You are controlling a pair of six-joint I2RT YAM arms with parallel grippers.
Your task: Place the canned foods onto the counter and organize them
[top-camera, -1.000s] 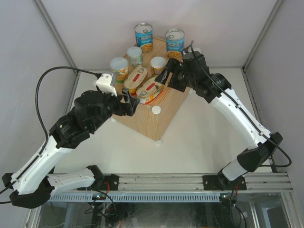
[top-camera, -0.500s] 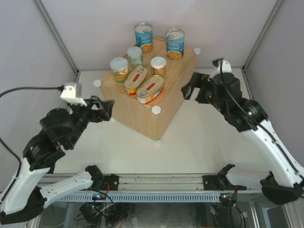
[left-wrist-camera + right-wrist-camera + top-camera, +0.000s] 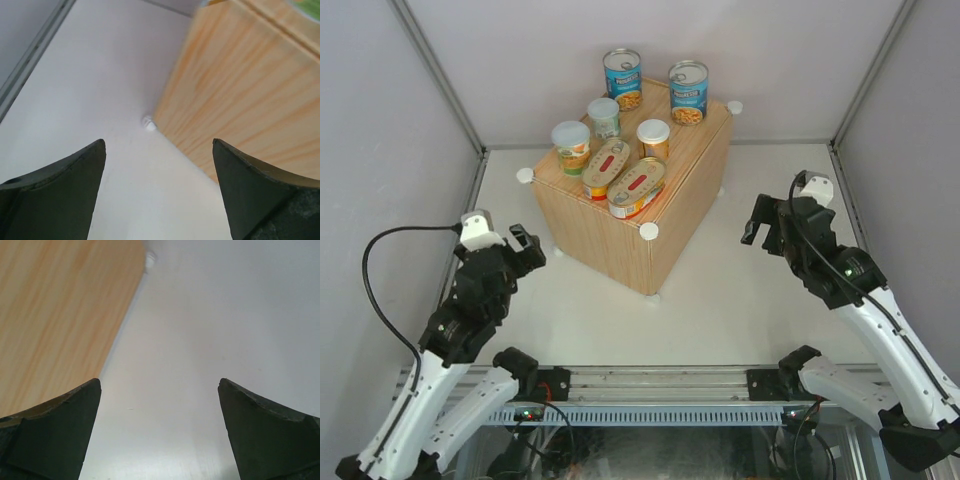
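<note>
Bright, even light; blurred wrist views.

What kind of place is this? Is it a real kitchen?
Probably a robot test cell, not a kitchen: bare grey walls, an aluminium rail, and a wooden box with cans on top.

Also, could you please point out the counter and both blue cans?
counter [image 3: 600,238]: top external view, near side wall.
left blue can [image 3: 623,88]: top external view, its label.
right blue can [image 3: 688,100]: top external view, its label.

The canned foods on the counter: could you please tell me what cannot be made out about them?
Top external: label wording on the tall blue cans and oval tins, too small.
Left wrist: the top edge cuts off everything standing on the counter.
Right wrist: only the counter's side shows, nothing on top.
</note>
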